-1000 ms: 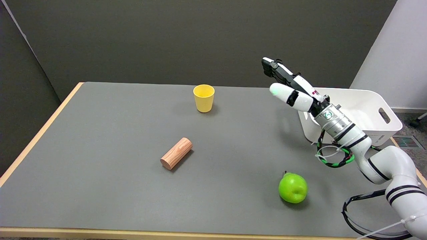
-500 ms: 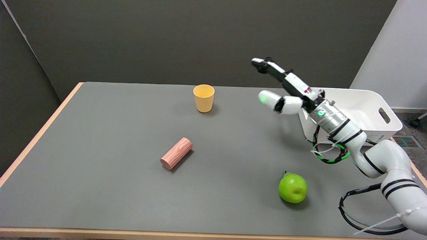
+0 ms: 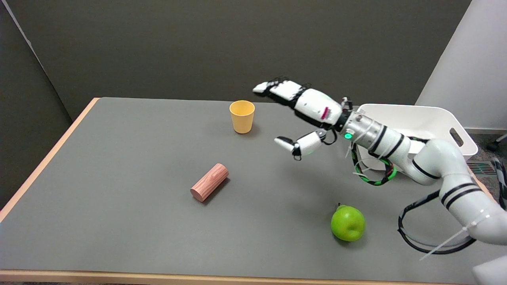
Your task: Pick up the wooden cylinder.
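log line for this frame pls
phase: reach | robot hand: open, in air, holding nothing | wooden cylinder: lying on table, untouched | nearby: yellow cup, green apple

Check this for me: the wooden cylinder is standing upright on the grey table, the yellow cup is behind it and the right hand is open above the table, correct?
Not quite. The head view shows the wooden cylinder lying on its side on the grey table, not standing upright. The rest holds: the yellow cup stands behind it, and the right hand is open in the air above the table.
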{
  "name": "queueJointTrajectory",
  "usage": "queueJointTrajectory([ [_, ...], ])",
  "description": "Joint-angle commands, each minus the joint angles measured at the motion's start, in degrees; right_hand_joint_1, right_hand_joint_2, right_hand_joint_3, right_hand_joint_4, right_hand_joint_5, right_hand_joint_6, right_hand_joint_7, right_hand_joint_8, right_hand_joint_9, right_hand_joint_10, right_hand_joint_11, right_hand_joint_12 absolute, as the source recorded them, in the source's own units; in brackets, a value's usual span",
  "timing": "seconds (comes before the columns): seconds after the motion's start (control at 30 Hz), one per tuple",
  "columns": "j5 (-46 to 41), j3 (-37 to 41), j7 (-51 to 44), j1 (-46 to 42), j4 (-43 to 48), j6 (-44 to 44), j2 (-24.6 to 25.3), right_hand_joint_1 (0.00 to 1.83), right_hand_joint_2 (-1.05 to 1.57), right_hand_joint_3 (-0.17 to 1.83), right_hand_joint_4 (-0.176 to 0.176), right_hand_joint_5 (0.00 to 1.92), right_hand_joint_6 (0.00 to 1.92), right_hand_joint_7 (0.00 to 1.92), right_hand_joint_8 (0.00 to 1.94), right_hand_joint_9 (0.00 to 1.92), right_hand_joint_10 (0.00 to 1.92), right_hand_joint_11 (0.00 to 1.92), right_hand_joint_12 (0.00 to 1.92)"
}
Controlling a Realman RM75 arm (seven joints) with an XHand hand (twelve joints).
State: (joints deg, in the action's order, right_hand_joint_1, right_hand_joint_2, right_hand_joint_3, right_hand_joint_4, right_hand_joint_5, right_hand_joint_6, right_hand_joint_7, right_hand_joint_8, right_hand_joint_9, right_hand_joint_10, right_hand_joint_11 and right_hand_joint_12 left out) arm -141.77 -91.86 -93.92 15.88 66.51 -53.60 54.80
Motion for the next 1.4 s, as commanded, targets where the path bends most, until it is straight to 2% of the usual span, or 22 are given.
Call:
queueJointTrajectory([
  [0.03, 9.81, -16.13, -9.31, 9.19, 5.26, -0.71, -4.35, 0.65, 0.64, 1.03, -0.115, 0.06, 0.3, 0.08, 0.2, 0.04, 0.3, 0.0, 0.5],
  [0.23, 10.56, -23.66, -9.27, 12.31, 4.75, 2.78, -3.87, 0.69, 0.63, 1.02, -0.117, 0.06, 0.31, 0.08, 0.22, 0.04, 0.33, 0.0, 0.52],
  [0.3, 11.32, -27.2, -9.27, 14.39, 4.51, 4.9, -3.54, 0.86, 0.61, 1.03, -0.121, 0.05, 0.32, 0.07, 0.24, 0.04, 0.32, 0.01, 0.49],
  [0.33, 11.58, -28.98, -9.27, 15.18, 4.46, 6.21, -3.33, 0.87, 0.61, 1.03, -0.121, 0.05, 0.33, 0.07, 0.25, 0.04, 0.32, 0.01, 0.49],
  [0.4, 12.23, -31.5, -9.32, 16.42, 4.11, 8.37, -2.46, 0.71, 0.64, 1.03, -0.114, 0.06, 0.33, 0.09, 0.26, 0.04, 0.34, 0.0, 0.55],
  [0.6, 12.91, -34.13, -9.31, 18.56, -0.71, 10.77, 2.34, 0.73, 0.66, 1.06, -0.097, 0.08, 0.38, 0.12, 0.29, 0.04, 0.45, 0.0, 0.62],
  [0.8, 13.59, -35.94, -9.27, 19.78, -4.17, 13.04, 5.18, 0.76, 0.66, 1.02, -0.089, 0.11, 0.34, 0.16, 0.24, 0.06, 0.44, 0.0, 0.63],
  [0.83, 13.59, -36.28, -9.27, 19.95, -4.47, 13.42, 5.44, 0.79, 0.66, 1.02, -0.089, 0.11, 0.36, 0.15, 0.26, 0.06, 0.45, 0.0, 0.63],
  [0.9, 13.59, -37.25, -9.27, 20.24, -5.26, 14.18, 6.28, 0.95, 0.63, 1.06, -0.093, 0.06, 0.48, 0.1, 0.39, 0.02, 0.52, 0.0, 0.62],
  [0.97, 13.59, -37.9, -9.27, 20.37, -5.94, 14.8, 6.95, 0.94, 0.64, 1.06, -0.093, 0.06, 0.47, 0.11, 0.38, 0.02, 0.52, 0.0, 0.63],
  [1.07, 13.88, -38.73, -9.27, 20.55, -6.75, 15.72, 7.89, 0.77, 0.66, 1.02, -0.084, 0.12, 0.35, 0.17, 0.24, 0.07, 0.44, 0.0, 0.65],
  [1.4, 14.31, -42.64, -9.16, 22.13, -8.2, 18.58, 10.27, 0.78, 0.66, 1.03, -0.082, 0.14, 0.37, 0.19, 0.26, 0.07, 0.46, 0.0, 0.68],
])
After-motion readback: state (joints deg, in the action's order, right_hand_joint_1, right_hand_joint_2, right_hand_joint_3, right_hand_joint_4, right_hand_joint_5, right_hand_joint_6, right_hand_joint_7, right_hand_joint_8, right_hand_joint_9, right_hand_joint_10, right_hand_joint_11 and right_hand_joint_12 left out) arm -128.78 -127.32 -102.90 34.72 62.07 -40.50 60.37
